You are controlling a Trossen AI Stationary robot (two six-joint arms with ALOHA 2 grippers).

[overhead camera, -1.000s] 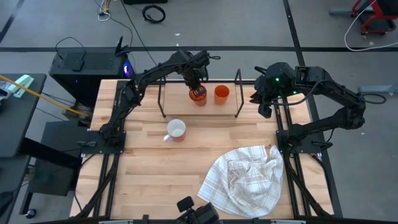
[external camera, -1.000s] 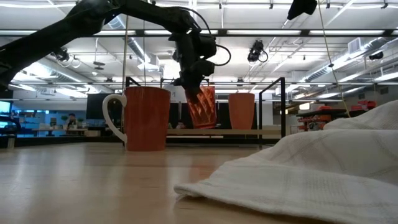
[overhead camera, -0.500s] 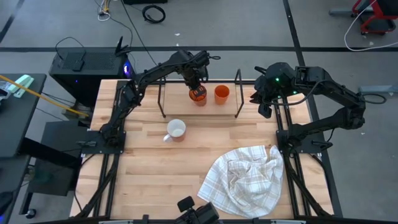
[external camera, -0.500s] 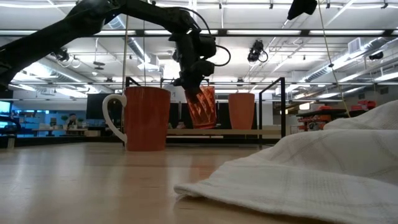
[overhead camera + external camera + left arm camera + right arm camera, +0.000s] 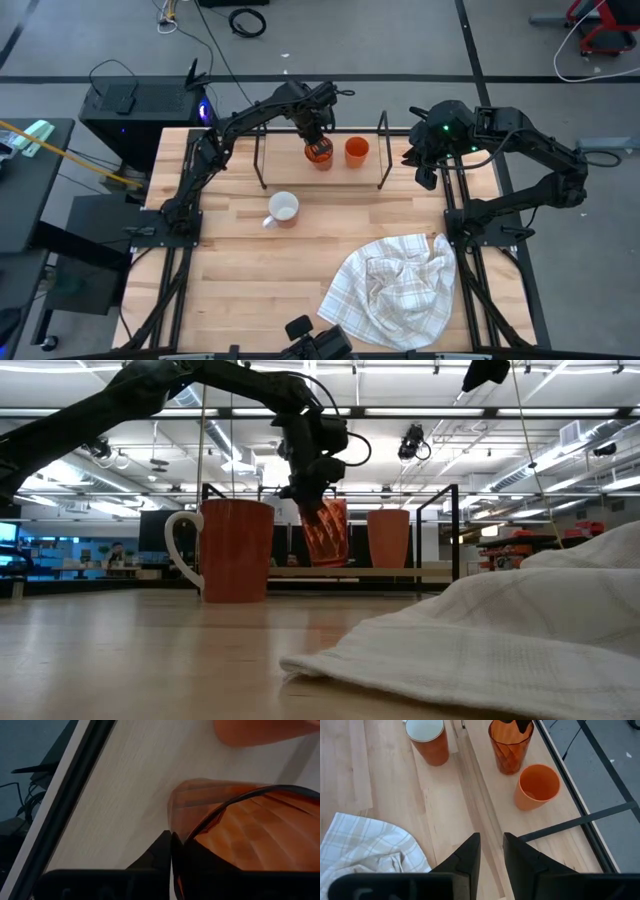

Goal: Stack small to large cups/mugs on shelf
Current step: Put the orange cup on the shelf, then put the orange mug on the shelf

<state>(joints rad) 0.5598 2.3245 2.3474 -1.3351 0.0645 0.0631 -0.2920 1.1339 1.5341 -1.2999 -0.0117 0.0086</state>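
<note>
A translucent dark-orange tumbler [image 5: 325,532] is on the shelf's wooden board [image 5: 370,572], between the black wire uprights [image 5: 262,160]. My left gripper [image 5: 316,140] is shut on the tumbler's rim from above. A smaller orange cup [image 5: 357,151] stands upright on the board, just right of the tumbler. A handled mug [image 5: 283,209], orange outside and white inside, stands on the table in front of the shelf. My right gripper [image 5: 491,851] hangs narrowly open and empty, raised beyond the shelf's right end [image 5: 425,165]. My left gripper holds the tumbler by its rim [image 5: 200,827], with one finger outside the wall [image 5: 159,851] and the other showing dark through the wall inside. The fingers come from above, pointing down. The tumbler tilts below them [image 5: 322,545]. I cannot tell whether its base touches the board.
A crumpled white checked cloth [image 5: 400,285] lies at the table's near right. Bare wooden tabletop [image 5: 230,270] lies left of the cloth and in front of the mug. The shelf's right upright [image 5: 382,150] stands between the small cup and my right gripper.
</note>
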